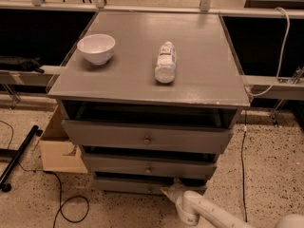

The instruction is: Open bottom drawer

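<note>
The grey cabinet (152,75) has three drawers, each with a small round knob. The bottom drawer (126,185) is the lowest and slimmest front, just above the floor, with its knob (150,190) near the middle. A dark gap shows above its front. My gripper (166,192) sits at the end of the white arm (204,210) that comes in from the lower right. It is right next to the knob on its right side, at the drawer front. The middle drawer (148,166) and top drawer (147,137) are above it.
A white bowl (96,48) and a plastic bottle lying on its side (166,62) rest on the cabinet top. A cardboard box (59,148) stands against the cabinet's left side. A black pole (19,156) and cables (71,208) lie on the speckled floor at left.
</note>
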You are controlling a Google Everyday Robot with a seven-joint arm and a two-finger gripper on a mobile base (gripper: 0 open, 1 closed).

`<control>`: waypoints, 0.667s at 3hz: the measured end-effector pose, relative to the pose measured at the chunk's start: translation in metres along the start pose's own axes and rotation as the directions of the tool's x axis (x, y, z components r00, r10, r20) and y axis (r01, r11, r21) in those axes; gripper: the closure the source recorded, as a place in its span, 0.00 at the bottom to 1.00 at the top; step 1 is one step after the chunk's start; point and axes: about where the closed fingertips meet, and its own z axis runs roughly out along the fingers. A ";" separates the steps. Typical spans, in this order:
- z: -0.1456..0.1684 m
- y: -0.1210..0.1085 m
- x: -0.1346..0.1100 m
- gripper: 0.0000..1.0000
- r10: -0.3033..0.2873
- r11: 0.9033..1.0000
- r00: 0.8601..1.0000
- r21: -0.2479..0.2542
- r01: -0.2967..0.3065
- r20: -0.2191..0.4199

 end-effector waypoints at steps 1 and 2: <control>0.000 0.000 0.000 0.73 0.000 1.000 1.000 0.000 0.000 0.000; 0.000 0.000 0.000 0.96 0.000 1.000 1.000 0.000 0.000 0.000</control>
